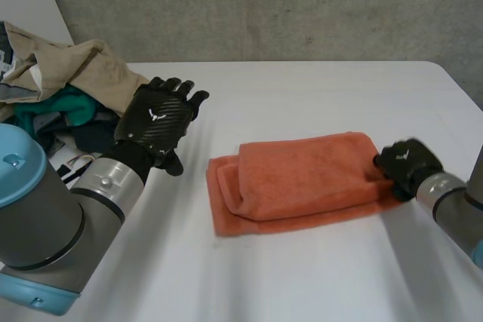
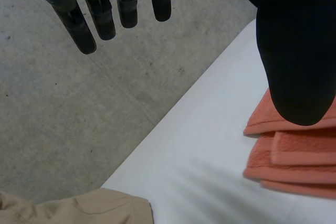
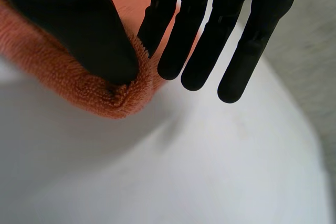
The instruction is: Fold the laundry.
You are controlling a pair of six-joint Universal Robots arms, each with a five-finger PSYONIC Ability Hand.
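Note:
An orange towel [image 1: 302,175] lies folded into a thick oblong in the middle of the white table [image 1: 302,277]. My right hand [image 1: 407,164] is at the towel's right end. In the right wrist view its thumb and a finger pinch the edge of the towel [image 3: 79,85], while the other fingers [image 3: 210,40] stay straight over the table. My left hand [image 1: 155,122] hovers open to the left of the towel, fingers straight and holding nothing. The left wrist view has its fingers [image 2: 100,14] spread above the table's far edge, with the towel's left end [image 2: 294,156] beside the thumb.
A pile of unfolded laundry [image 1: 60,88], beige on top with teal and dark pieces under it, sits at the table's back left, right behind my left hand. A beige cloth edge [image 2: 79,208] lies below the left hand's fingers. A grey concrete wall stands behind the table.

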